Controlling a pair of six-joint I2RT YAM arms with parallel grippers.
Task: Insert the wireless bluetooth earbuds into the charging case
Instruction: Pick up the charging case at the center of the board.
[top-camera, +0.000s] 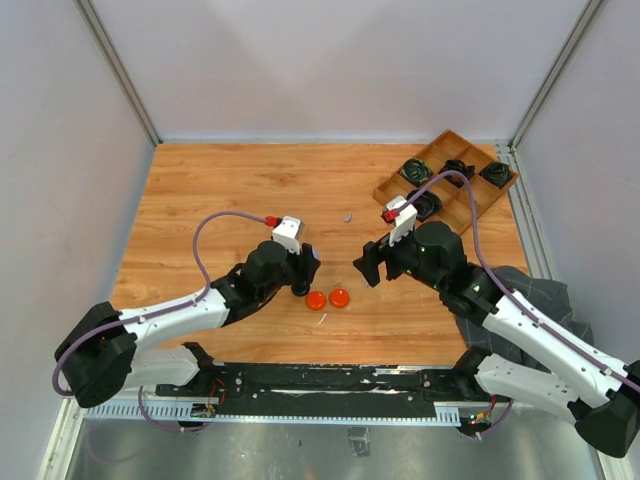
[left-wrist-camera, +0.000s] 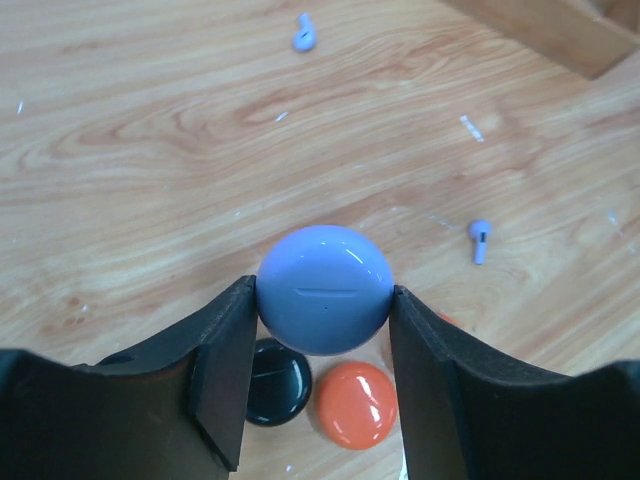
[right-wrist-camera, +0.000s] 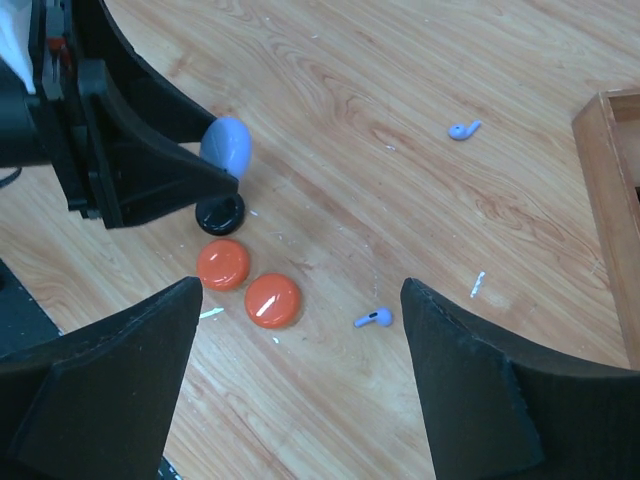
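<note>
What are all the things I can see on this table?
Earbuds: two, lilac, loose on the wood.
Charging case: one, lilac, held in the left gripper.
Orange discs: two, side by side.
Black disc: one, below the case.
Tray: one, wooden, far right.
Cables: four, black, coiled in the tray.
Table: one, wood.
Left gripper: shut on the case.
Right gripper: open, holding nothing.

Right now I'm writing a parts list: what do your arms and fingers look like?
Both match: the left arm and right arm have white links between black joints. At each wrist a purple cable loops to a white block with a red plug. The fingers are matte black wedges.
</note>
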